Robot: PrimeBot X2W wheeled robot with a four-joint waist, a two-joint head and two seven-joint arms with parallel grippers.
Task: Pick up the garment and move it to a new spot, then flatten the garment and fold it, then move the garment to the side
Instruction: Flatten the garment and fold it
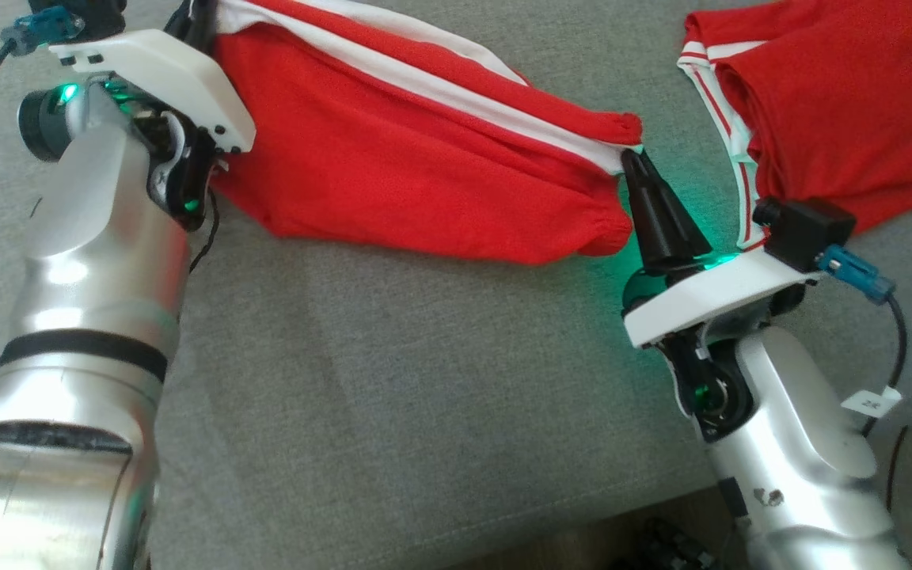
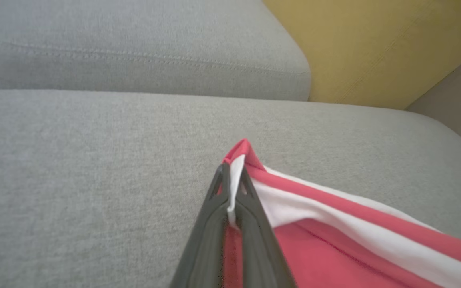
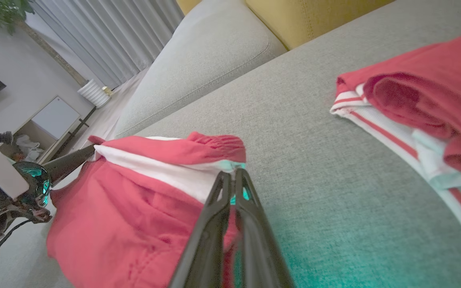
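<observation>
The garment [image 1: 393, 158] is red with white stripes and hangs stretched between my two grippers, sagging onto the grey sofa seat [image 1: 424, 396]. My left gripper [image 1: 201, 22] is shut on its left corner; the left wrist view shows the white and red hem [image 2: 238, 160] pinched between the dark fingers [image 2: 214, 224]. My right gripper [image 1: 632, 158] is shut on the right corner by the gathered waistband [image 3: 214, 146]. In the right wrist view the cloth [image 3: 134, 216] droops below the held edge, and the left gripper [image 3: 90, 151] grips the far end.
A second red garment [image 1: 836, 103] with striped trim lies bunched on the seat at the upper right, close to my right wrist. A grey back cushion [image 2: 142, 48] and a yellow cushion [image 2: 374, 48] stand behind. The seat's front edge [image 1: 551, 514] runs along the bottom right.
</observation>
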